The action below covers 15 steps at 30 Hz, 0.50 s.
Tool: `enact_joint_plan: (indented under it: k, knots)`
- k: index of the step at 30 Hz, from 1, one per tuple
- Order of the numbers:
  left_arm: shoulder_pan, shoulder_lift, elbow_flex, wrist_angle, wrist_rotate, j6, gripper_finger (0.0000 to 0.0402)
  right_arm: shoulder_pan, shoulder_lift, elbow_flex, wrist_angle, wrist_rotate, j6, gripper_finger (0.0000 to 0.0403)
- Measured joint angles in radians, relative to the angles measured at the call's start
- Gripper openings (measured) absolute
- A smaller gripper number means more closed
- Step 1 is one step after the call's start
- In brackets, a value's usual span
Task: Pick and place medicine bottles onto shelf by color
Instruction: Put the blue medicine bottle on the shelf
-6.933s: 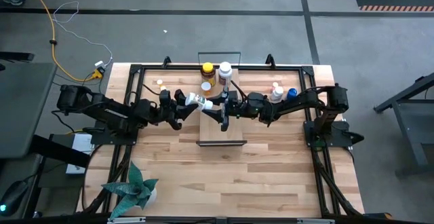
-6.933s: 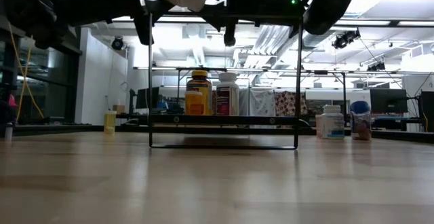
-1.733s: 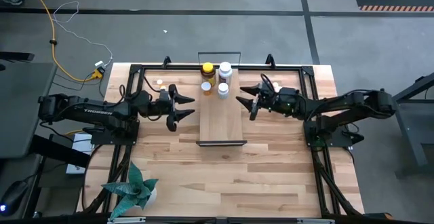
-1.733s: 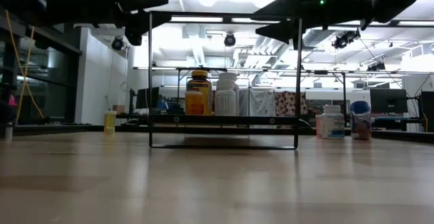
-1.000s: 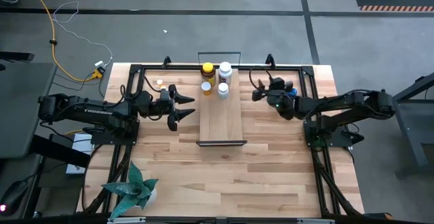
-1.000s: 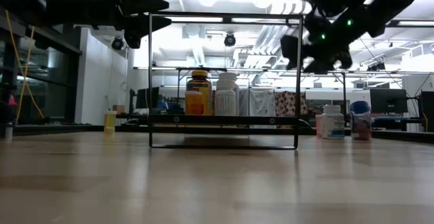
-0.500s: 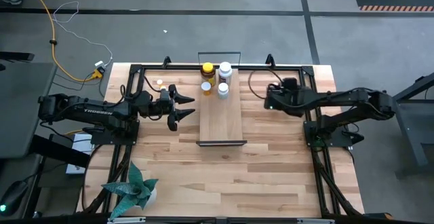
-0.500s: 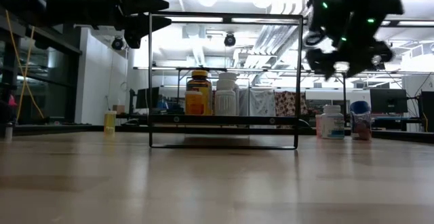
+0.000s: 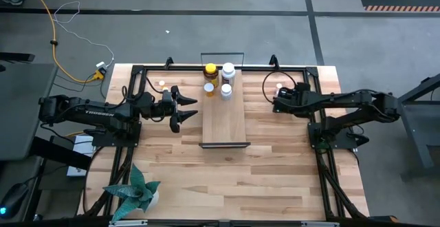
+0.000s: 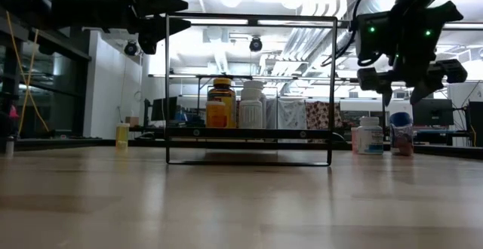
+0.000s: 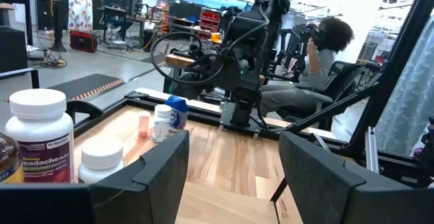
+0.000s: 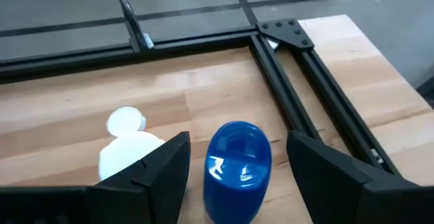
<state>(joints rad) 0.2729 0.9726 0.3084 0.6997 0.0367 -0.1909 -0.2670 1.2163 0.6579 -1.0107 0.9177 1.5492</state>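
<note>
The shelf (image 9: 224,120) is a light-wood board in a black frame at mid-table. At its far end stand the amber bottle with a yellow cap (image 9: 210,71) and two white bottles (image 9: 229,70) and a small orange bottle with a white cap. My right gripper (image 12: 237,142) is open and points down. It hovers above the blue-capped bottle (image 12: 237,159), one finger on either side and clear of it. In the low view this gripper (image 10: 411,90) hangs just over that bottle (image 10: 401,133). A white bottle (image 12: 132,155) stands beside it. My left gripper (image 9: 189,110) waits open, left of the shelf.
Two tiny white-capped bottles (image 9: 163,86) stand near the far left of the table. A black metal frame (image 12: 298,108) runs along the table's far and right sides, close to the blue-capped bottle. A potted plant (image 9: 134,191) sits at the near left corner. A person (image 11: 325,54) sits beyond the table.
My right gripper has swung away from the shelf toward the table's right edge and tipped from level to pointing down. It has come lower over the blue-capped bottle, and its fingers stay open. The white bottle held between my grippers before now stands on the shelf.
</note>
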Motion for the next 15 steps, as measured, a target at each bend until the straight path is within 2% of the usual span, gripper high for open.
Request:
enact_joint_plan:
  k: [15]
  knots:
    - [0.000,0.000,0.000,0.000,0.000,0.000,0.0218,-0.083,0.117,-0.001,0.030,-0.027,-0.005,0.0236]
